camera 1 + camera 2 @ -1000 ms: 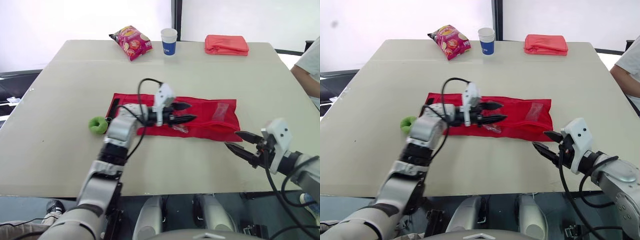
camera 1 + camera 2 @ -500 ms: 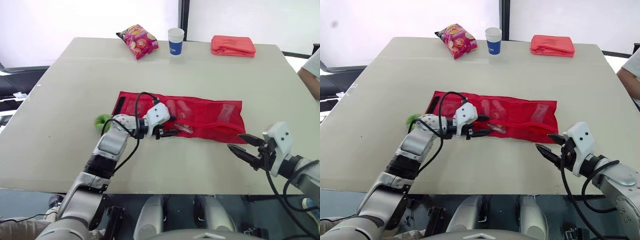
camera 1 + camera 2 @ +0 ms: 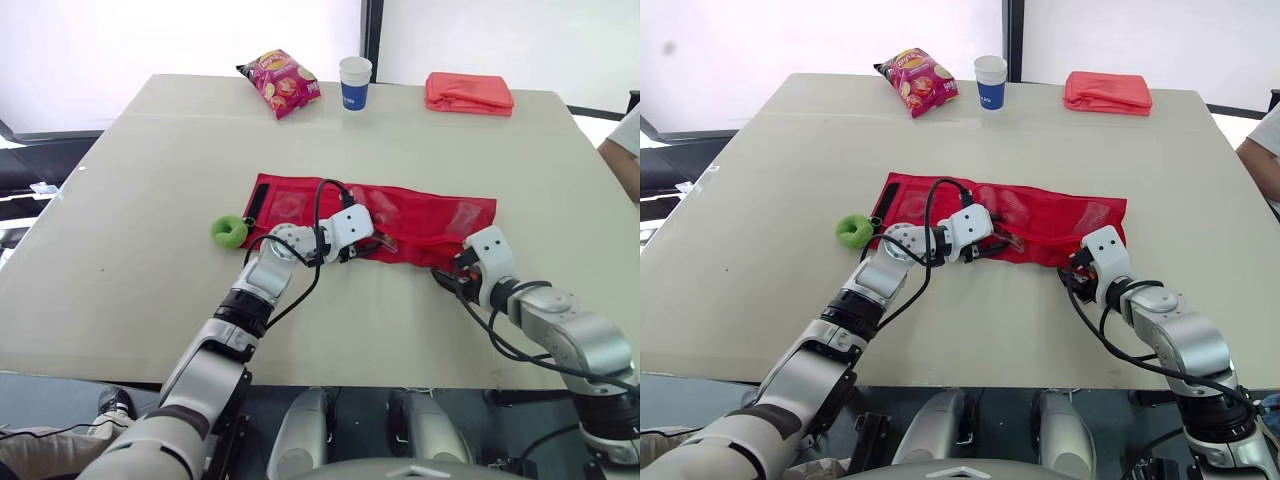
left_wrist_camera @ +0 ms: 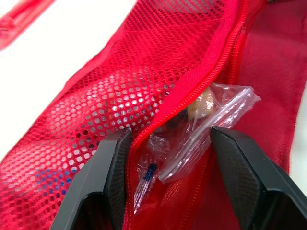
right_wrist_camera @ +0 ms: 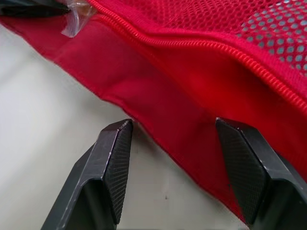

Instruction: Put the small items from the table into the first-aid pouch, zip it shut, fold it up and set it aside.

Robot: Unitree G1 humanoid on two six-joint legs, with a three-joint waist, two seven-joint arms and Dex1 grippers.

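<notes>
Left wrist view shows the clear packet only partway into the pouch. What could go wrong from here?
1. The clear packet lies across the zipper opening of the red pouch; zipping now could snag the plastic.
2. The left gripper is open around the packet, so pulling away may drag it out.
3. The right gripper straddles the pouch's near edge; a tug there might shift the pouch and spill the packet. The green ring beside the pouch is a charm attached to it.

Chip bag (image 3: 279, 83), cup (image 3: 354, 81), red cloth (image 3: 468, 93)
</notes>
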